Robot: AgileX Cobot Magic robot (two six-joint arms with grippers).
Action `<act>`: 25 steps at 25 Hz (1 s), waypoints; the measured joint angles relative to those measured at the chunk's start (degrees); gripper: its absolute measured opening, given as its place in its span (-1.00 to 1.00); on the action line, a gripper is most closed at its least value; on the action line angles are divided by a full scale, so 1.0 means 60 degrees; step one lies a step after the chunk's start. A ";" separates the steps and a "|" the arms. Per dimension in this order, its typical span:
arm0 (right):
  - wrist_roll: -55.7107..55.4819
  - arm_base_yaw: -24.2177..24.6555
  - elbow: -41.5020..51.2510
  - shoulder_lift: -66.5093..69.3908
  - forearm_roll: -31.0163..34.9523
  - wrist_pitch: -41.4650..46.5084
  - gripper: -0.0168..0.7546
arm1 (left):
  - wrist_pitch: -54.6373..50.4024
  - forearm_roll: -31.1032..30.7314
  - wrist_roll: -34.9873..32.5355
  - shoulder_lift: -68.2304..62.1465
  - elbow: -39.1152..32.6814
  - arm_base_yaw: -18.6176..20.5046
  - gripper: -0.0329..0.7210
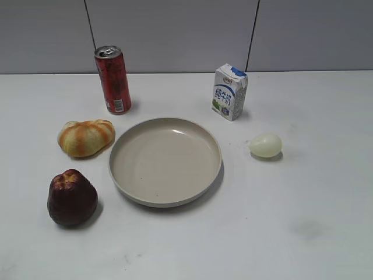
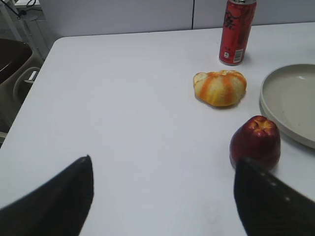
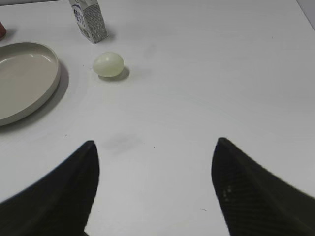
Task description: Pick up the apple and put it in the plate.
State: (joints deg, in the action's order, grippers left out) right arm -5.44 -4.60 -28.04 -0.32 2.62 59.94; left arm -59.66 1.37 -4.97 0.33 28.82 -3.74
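Note:
The dark maroon-red apple [image 1: 71, 198] stands on the table at the front left, left of the beige plate [image 1: 125, 181]. In the left wrist view the apple [image 2: 256, 140] sits just beyond the right fingertip of my left gripper [image 2: 162, 162], which is open and empty. The plate's rim [image 2: 268, 105] shows at that view's right edge. My right gripper [image 3: 155, 145] is open and empty over bare table; the plate [image 3: 49, 88] lies to its far left. Neither gripper shows in the exterior view.
An orange-striped bun [image 1: 86, 137] lies behind the apple. A red can [image 1: 113, 79] stands at the back left, a milk carton [image 1: 229, 91] at the back right. A pale egg [image 1: 266, 145] lies right of the plate. The table's left edge [image 2: 29, 105] shows in the left wrist view.

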 joint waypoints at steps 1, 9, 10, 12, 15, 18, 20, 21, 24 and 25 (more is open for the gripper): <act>0.0000 0.0000 0.0000 0.0000 0.0000 0.0000 0.52 | 0.0000 0.0000 0.0000 0.0000 0.0000 0.0000 0.90; 0.0000 0.0000 0.0000 0.0000 0.0000 0.0000 0.52 | 0.0000 0.0000 0.0000 0.0000 0.0000 0.0000 0.86; 0.0000 0.0000 0.0000 0.0000 0.0000 0.0000 0.52 | 0.0000 0.0000 0.0000 0.0000 0.0000 0.0000 0.85; 0.0000 0.0000 0.0000 0.0000 0.0000 0.0000 0.52 | 0.0000 0.0000 0.0000 0.0000 0.0000 0.0000 0.83; 0.0000 0.0000 0.0000 0.0000 0.0000 0.0000 0.52 | 0.0000 0.0037 0.0000 0.0000 0.0000 0.0000 0.81; 0.0000 0.0000 0.0000 0.0000 0.0000 0.0000 0.52 | 0.0156 0.0045 0.0000 -0.0344 0.0120 0.0004 0.80; 0.0000 0.0000 0.0000 0.0000 0.0000 0.0000 0.52 | 0.0659 0.0047 0.0000 -0.0975 0.0279 0.0012 0.80; 0.0000 0.0000 0.0000 0.0000 0.0000 0.0000 0.52 | 0.1018 0.0056 0.0000 -0.1425 0.0335 0.0012 0.80; 0.0000 0.0000 0.0000 0.0000 0.0000 0.0000 0.52 | 0.2038 0.0095 0.0000 -0.2968 0.0398 -0.0049 0.80; 0.0000 0.0000 0.0000 0.0000 0.0000 0.0000 0.52 | 0.2260 0.0188 0.0000 -0.3548 0.0407 -0.0120 0.80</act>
State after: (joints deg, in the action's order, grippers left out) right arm -5.44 -4.60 -28.04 -0.32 2.62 59.94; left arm -46.10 2.49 -4.97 -20.96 31.27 -4.46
